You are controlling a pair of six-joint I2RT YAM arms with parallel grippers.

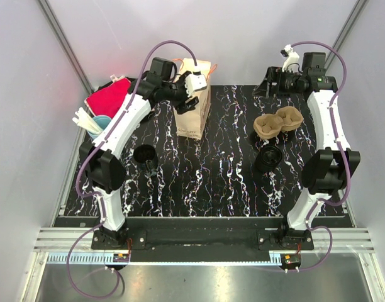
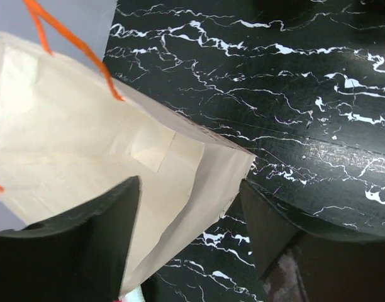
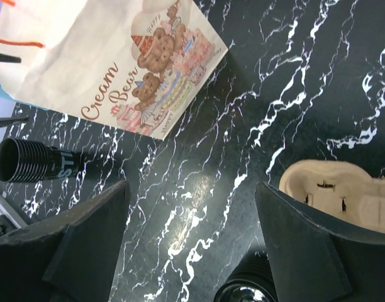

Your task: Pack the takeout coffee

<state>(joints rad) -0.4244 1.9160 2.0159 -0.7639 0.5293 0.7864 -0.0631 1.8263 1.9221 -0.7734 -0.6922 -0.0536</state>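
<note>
A cream paper bag (image 1: 195, 116) with orange handles and a "Cream Bear" print stands at the back centre of the black marble table. My left gripper (image 1: 187, 100) is open over its upper end. In the left wrist view the bag's corner (image 2: 85, 163) sits between the spread fingers (image 2: 111, 239). A tan cup carrier (image 1: 278, 123) lies at the right, with a black cup (image 1: 268, 158) just in front of it. A second black cup (image 1: 145, 155) stands at the left. My right gripper (image 1: 263, 87) is open and empty, raised at the back right, looking down on bag (image 3: 117, 63), carrier (image 3: 343, 189) and both cups.
A red pouch (image 1: 107, 97) and a blue cup holding white sticks (image 1: 95, 124) sit at the table's back left corner. Grey walls close in the back and both sides. The arm bases stand at the near edge.
</note>
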